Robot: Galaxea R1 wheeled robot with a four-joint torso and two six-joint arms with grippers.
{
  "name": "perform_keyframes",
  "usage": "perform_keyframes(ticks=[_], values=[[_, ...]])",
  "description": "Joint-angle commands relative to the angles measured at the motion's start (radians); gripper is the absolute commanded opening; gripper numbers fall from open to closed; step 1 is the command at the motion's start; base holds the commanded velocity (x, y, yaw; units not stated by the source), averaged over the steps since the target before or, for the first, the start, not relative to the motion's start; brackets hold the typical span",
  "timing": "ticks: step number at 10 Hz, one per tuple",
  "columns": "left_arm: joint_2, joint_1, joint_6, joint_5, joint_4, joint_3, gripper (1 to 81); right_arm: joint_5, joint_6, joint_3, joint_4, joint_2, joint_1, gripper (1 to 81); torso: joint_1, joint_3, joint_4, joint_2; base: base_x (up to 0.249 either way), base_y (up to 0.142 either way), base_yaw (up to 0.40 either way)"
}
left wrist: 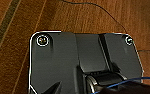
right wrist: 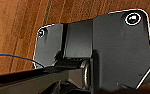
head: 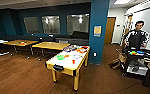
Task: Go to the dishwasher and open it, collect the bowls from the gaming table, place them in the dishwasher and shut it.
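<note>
Wood-floored lounge, gaming table [head: 68, 61] mid-frame with bowls [head: 60, 57] scattered on top.
Whether either gripper is open or holding anything cannot be told; approaching wide risks clipping the table's corner.

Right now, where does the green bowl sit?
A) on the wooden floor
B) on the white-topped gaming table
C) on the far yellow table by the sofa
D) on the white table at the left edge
B: in the head view the green bowl lies on the white top of the gaming table, toward its near end, with other coloured things scattered farther along the top.
</note>
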Motion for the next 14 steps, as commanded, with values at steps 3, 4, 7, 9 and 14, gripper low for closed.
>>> perform_keyframes(ticks=[3, 4, 7, 9, 14], values=[[-0.009, -0.054, 0.002, 0.046, -0.003, 0.004, 81.1, -0.045, -0.002, 0.013, -0.011, -0.007, 0.051, 81.1, 0.000, 0.000, 0.000, 0.000, 0.088, 0.072, 0.000], [-0.009, -0.054, 0.002, 0.046, -0.003, 0.004, 81.1, -0.044, -0.002, 0.013, -0.011, -0.007, 0.051, 81.1, 0.000, 0.000, 0.000, 0.000, 0.071, 0.072, 0.000], [-0.009, -0.054, 0.002, 0.044, -0.002, 0.004, 81.1, -0.044, -0.002, 0.013, -0.011, -0.007, 0.051, 81.1, 0.000, 0.000, 0.000, 0.000, 0.063, 0.075, 0.000], [-0.007, -0.054, 0.002, 0.046, 0.000, 0.004, 81.1, -0.045, -0.002, 0.013, -0.012, -0.007, 0.051, 81.1, 0.001, 0.000, 0.000, 0.000, 0.000, 0.079, 0.000], [-0.007, -0.054, 0.002, 0.046, 0.001, 0.004, 81.1, -0.044, -0.002, 0.012, -0.011, -0.007, 0.051, 81.1, 0.001, 0.000, 0.000, 0.000, 0.062, 0.079, 0.000]])
